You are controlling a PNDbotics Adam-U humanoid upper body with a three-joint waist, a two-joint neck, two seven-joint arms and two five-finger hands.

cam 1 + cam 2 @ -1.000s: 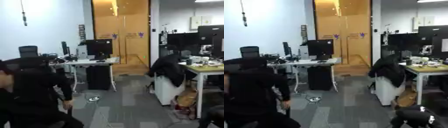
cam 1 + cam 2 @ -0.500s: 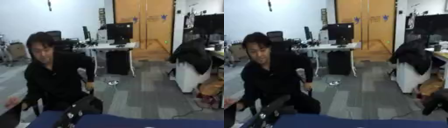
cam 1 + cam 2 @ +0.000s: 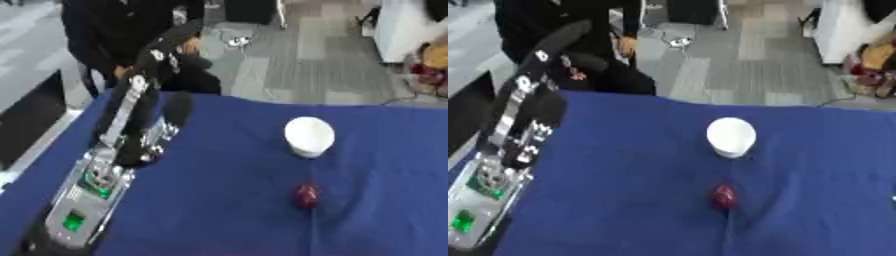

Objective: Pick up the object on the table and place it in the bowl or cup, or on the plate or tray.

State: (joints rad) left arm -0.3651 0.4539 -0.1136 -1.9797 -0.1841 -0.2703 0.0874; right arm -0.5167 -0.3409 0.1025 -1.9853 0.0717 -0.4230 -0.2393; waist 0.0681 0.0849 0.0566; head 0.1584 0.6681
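A white bowl [image 3: 309, 136] stands upright on the blue tablecloth [image 3: 227, 200], right of centre. Just in front of the bowl lies a small dark red object [image 3: 306, 195], on its own and untouched. My left hand [image 3: 150, 85] is raised over the table's left side, well to the left of both, its black fingers [image 3: 178, 36] stretched out towards the far edge and holding nothing. The silver forearm [image 3: 87, 200] with green lights runs down to the lower left corner. My right hand shows in neither view.
A person in dark clothes [image 3: 122, 25] sits just beyond the table's far left edge, behind my raised hand. A dark panel [image 3: 31, 120] stands off the table's left side. Grey floor and white furniture [image 3: 398, 25] lie past the far edge.
The camera has tilted down from the office room to the table. The bowl, the red object and my left arm have come into view.
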